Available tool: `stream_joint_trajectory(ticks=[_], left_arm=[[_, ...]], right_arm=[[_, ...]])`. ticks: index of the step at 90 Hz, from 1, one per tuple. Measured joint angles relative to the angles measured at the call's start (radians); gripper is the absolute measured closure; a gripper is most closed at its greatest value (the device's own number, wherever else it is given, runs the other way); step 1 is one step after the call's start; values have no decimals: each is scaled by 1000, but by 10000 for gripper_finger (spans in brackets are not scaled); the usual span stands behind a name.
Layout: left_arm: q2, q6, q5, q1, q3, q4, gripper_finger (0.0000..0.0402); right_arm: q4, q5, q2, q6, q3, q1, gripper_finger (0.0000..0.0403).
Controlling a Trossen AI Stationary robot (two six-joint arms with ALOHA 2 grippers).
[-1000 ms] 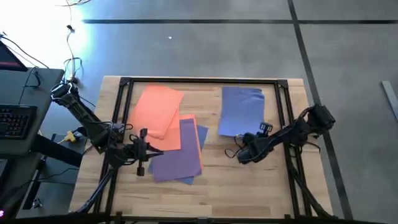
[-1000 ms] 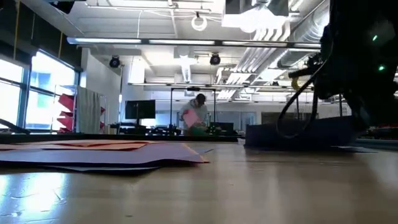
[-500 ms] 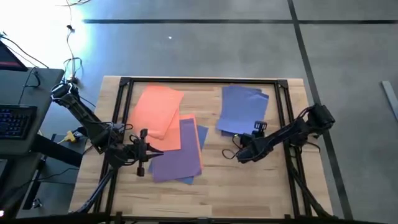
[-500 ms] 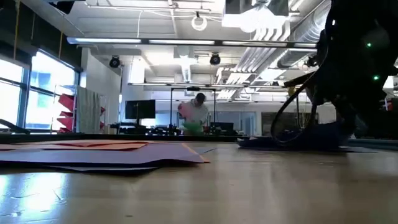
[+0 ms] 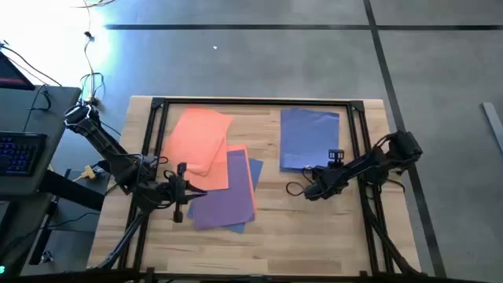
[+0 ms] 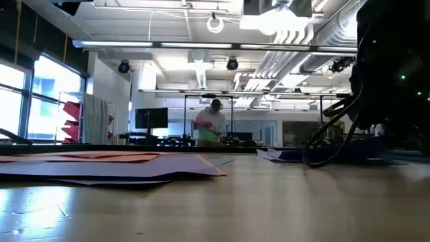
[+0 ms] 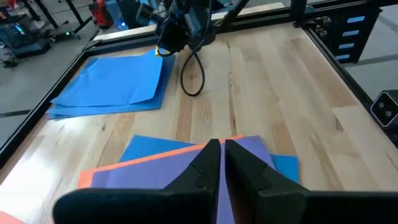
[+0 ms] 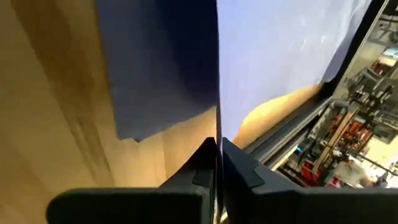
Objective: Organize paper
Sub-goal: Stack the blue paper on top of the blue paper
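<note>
The paper lies in two groups. Orange sheets [image 5: 200, 137] and purple sheets [image 5: 224, 196] overlap at the table's left, and a blue sheet's edge [image 5: 256, 169] shows beneath them. A stack of blue sheets [image 5: 308, 137] lies at the far right and shows low on the table [image 6: 285, 156]. My right gripper [image 5: 334, 157] is shut at this stack's near right corner. My left gripper [image 7: 221, 152] is shut over the purple sheets' left edge [image 5: 189, 192]. My left gripper stands close over the top purple sheet [image 7: 249, 149]; I cannot tell whether it touches it. My right gripper pinches a blue sheet between its two fingers; the sheet runs edge-on out of the fingers [image 8: 218, 127]. The hold is at the stack's near right corner [image 7: 160, 55], low over the table.
A black metal frame [image 5: 157, 102] runs around the work area. A cable loop [image 7: 193, 74] hangs from the right arm onto bare wood between the two groups. A desk with a keyboard [image 5: 16, 153] stands left of the table. A person [image 6: 211, 126] stands far off in the room.
My right gripper has gone toward the table's far right with the blue sheet. One second ago the sheet stood raised above the table; now it lies low and flat with the stack, whose edges line up more squarely.
</note>
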Motion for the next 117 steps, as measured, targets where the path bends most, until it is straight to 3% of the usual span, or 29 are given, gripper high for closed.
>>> stream_joint_trajectory(ticks=[30, 54, 71, 87, 96, 104, 117], left_arm=[[0, 0, 0, 0, 0, 0, 402], [0, 0, -4, 0, 0, 0, 402], [0, 16, -30, 0, 0, 1, 402], [0, 17, -31, 0, 0, 1, 402], [0, 17, -30, 0, 0, 1, 402], [0, 16, -30, 0, 0, 0, 402], [0, 3, -29, 0, 0, 0, 402]], right_arm=[[-52, 2, 9, -92, 9, 67, 403], [-61, 30, 162, -92, 26, 134, 403], [-73, 116, 272, -100, 119, 129, 403], [-70, 294, 284, -151, 245, 128, 403], [-49, 338, 284, -222, 318, 151, 403], [-17, 309, 284, -305, 346, 177, 403], [-62, 126, 284, -353, 299, 187, 403]])
